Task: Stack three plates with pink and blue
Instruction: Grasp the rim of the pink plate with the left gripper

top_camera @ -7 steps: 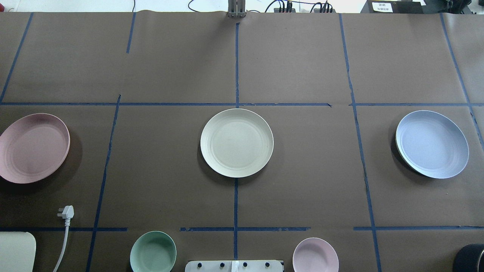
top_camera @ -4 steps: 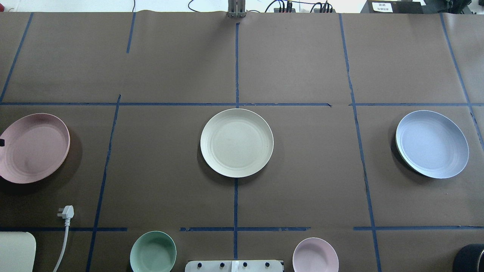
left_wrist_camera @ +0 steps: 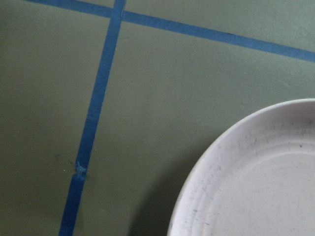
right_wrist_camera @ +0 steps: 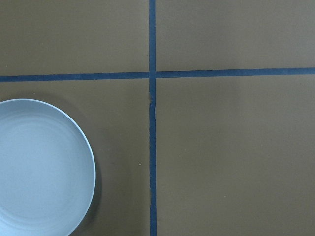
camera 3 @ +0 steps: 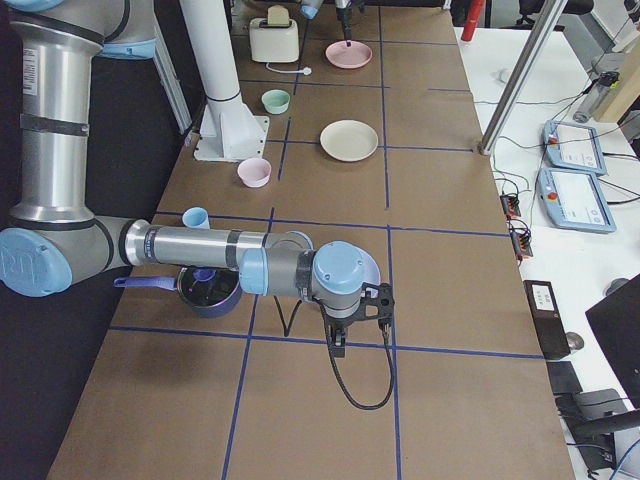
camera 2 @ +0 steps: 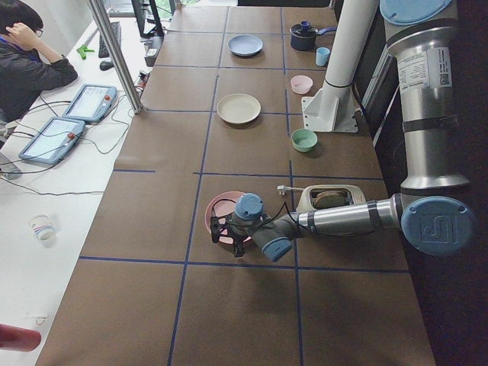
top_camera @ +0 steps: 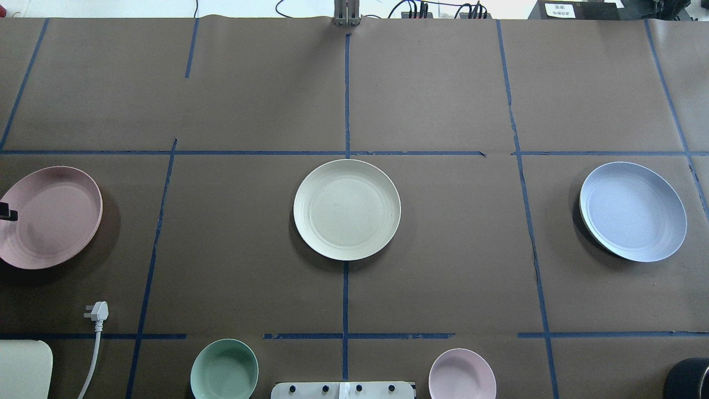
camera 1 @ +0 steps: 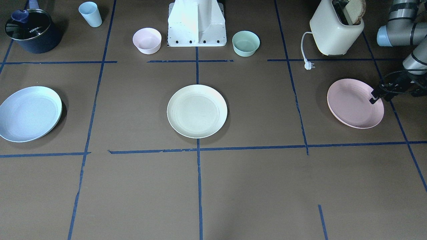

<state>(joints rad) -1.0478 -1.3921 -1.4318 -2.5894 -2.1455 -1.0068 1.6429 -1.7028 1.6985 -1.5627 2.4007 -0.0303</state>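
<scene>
Brown paper crossed by blue tape covers the table [top_camera: 443, 83], on which three plates are laid well apart in one row, none stacked: one cream plate [top_camera: 347, 209] at the centre, one pink plate [top_camera: 52, 219] on the robot's left, one blue plate [top_camera: 632, 211] on its right. Two small bowls, one pink bowl [top_camera: 462, 374] and one mint bowl [top_camera: 224, 368], are set near the base. The left gripper [camera 1: 375, 97] is held at the pink plate's outer rim and the right gripper [camera 3: 340, 340] near the blue plate; both pairs of fingers are open

right hand [camera 3: 338, 343] hangs near blue plate [camera 3: 373, 267].
</scene>
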